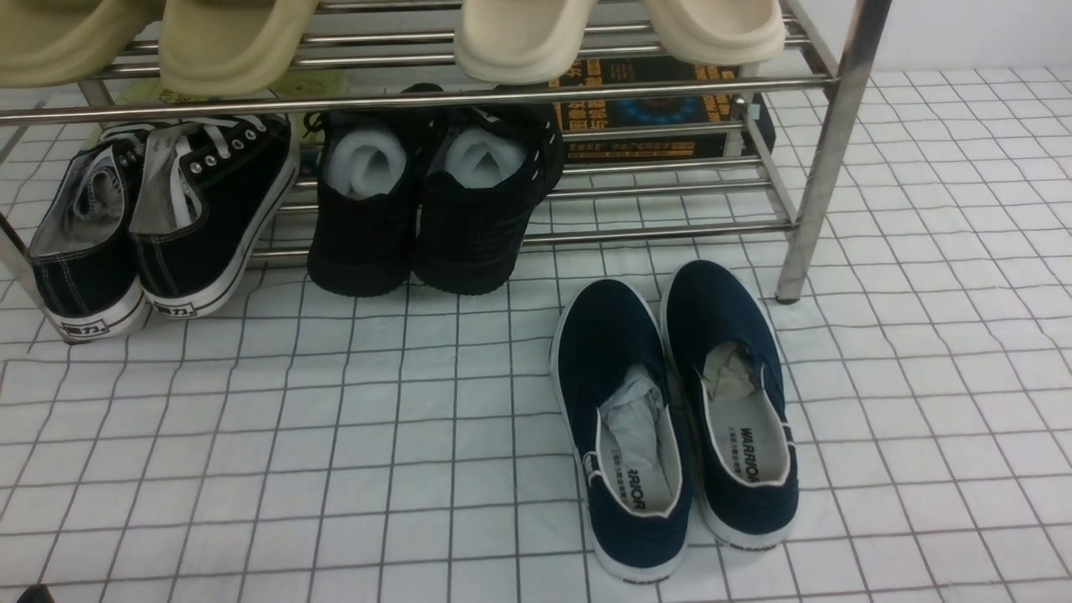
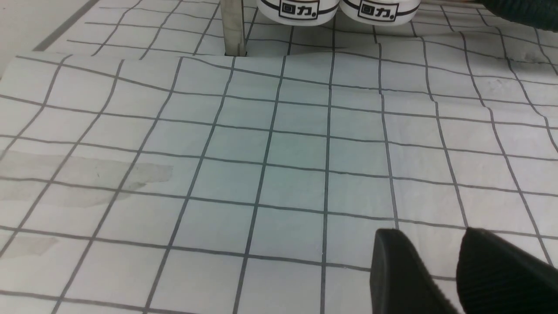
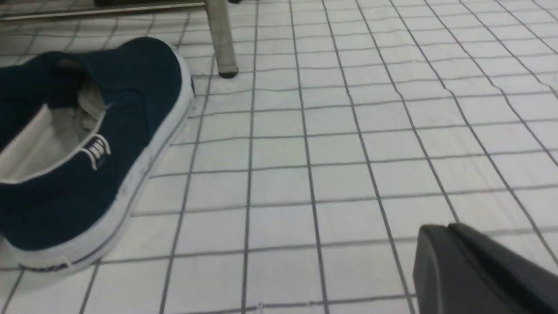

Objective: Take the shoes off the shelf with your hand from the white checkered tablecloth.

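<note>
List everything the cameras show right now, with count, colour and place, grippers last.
navy slip-ons: 2, navy with white soles, on the cloth in front of the rack.
black lace-up sneakers: 2, black and white, bottom tier, left.
all-black shoes: 2, black, bottom tier, middle.
beige shoes: 4, upper tier.
box: 1, dark, behind the rack.
rack: 1, silver.
checkered cloth: 1, white.
left gripper: black, slightly open, empty.
right gripper: black, state unclear.

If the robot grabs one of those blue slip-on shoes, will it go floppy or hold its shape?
The shoes look like soft canvas, so the sides may cave. Crumpled paper stuffing probably keeps the toe firm. Flat white soles suggest sliding on the tablecloth, not rolling.
</note>
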`<move>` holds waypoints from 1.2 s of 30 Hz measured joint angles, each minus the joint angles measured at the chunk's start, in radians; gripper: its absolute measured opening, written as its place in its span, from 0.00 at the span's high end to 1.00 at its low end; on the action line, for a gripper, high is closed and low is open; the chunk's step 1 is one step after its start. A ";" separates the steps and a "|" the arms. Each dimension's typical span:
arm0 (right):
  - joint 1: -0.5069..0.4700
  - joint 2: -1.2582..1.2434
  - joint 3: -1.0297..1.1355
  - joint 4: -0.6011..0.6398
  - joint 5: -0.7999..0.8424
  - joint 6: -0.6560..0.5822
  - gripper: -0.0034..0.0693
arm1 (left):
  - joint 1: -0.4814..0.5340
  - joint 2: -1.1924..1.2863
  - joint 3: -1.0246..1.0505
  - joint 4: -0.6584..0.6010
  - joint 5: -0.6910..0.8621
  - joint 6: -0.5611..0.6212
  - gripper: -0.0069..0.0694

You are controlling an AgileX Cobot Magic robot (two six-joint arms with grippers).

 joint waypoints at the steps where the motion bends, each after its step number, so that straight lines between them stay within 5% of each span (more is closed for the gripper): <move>1: -0.011 -0.002 0.000 -0.004 0.005 0.000 0.93 | 0.000 0.000 0.000 0.000 0.000 0.000 0.59; 36: -0.027 -0.002 -0.004 -0.022 0.028 0.000 0.85 | 0.000 0.000 0.000 0.000 0.000 0.000 0.59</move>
